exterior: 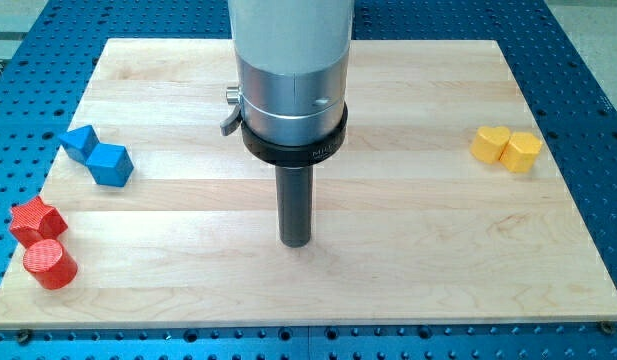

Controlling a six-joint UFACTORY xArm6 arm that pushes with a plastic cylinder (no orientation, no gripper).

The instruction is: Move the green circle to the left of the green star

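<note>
No green circle and no green star show in the camera view. My dark rod hangs from the grey arm body at the view's middle, and my tip [295, 242] rests on the bare wooden board [408, 250], below the centre. The tip touches no block. The arm body hides part of the board's top middle, so blocks may lie behind it.
Two blue blocks [98, 155] lie together at the view's left. A red star [35, 220] and a red cylinder [50, 265] sit at the bottom left near the board's edge. A yellow heart [489, 144] and a yellow hexagon [522, 152] touch at the right.
</note>
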